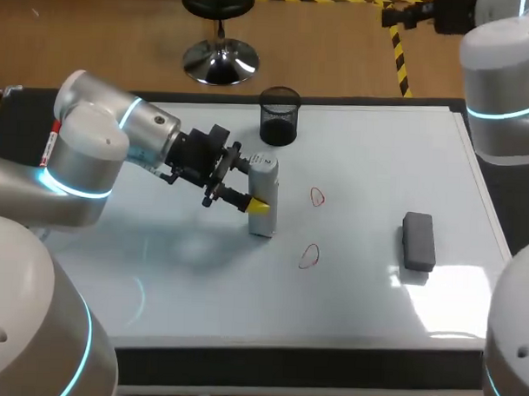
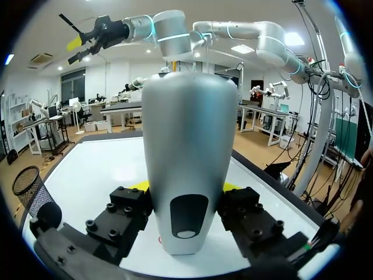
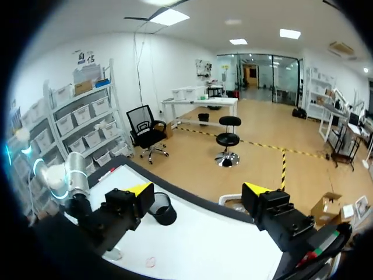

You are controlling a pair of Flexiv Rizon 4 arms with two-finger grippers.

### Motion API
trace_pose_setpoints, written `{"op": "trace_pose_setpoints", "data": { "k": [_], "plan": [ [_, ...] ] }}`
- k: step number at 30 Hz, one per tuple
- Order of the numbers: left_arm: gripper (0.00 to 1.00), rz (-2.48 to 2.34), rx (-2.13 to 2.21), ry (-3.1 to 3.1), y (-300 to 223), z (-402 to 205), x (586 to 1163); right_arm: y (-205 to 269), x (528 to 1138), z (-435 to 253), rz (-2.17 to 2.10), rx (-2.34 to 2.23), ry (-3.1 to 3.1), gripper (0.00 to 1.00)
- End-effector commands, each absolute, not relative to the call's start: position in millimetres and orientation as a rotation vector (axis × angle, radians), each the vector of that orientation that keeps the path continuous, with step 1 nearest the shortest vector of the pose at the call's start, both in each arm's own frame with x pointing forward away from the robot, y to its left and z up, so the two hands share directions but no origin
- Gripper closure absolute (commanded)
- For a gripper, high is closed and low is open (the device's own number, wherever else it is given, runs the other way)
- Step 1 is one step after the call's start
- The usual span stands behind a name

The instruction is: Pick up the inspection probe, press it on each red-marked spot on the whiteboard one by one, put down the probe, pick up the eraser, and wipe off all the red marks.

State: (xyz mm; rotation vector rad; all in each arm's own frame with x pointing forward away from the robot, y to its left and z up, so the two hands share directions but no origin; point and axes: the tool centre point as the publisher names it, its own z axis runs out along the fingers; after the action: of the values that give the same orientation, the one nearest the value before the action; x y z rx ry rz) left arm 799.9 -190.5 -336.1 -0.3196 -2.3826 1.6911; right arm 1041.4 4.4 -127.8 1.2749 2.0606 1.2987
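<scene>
The inspection probe, a tall silver-grey body, stands upright over the whiteboard, left of the two red marks. My left gripper is shut on it from both sides. In the left wrist view the probe fills the gap between the fingers of the left gripper. One red mark lies just right of the probe, the other red mark nearer the front. The dark grey eraser lies flat at the right. My right gripper hangs open high above the board's far side, holding nothing.
A black mesh cup stands at the board's back edge, just behind the probe, and the mesh cup also shows below the right gripper. The board's dark frame runs along the front.
</scene>
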Motion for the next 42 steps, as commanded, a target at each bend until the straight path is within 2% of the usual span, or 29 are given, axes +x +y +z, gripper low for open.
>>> {"op": "trace_pose_setpoints", "data": {
  "k": [1,29,42],
  "plan": [
    [1.0,1.692,-0.321,-2.38,-190.8,-349.2,799.3,-3.9,1031.2,-113.2,0.882,1.594,2.515,0.0],
    [1.0,1.692,-0.321,-2.38,-190.8,-349.2,799.3,-3.9,1031.2,-113.2,0.882,1.594,2.515,0.0],
    [1.0,1.692,-0.321,-2.38,-190.8,-349.2,799.3,18.3,984.7,-110.3,0.508,1.893,2.433,0.0]
  ]
}}
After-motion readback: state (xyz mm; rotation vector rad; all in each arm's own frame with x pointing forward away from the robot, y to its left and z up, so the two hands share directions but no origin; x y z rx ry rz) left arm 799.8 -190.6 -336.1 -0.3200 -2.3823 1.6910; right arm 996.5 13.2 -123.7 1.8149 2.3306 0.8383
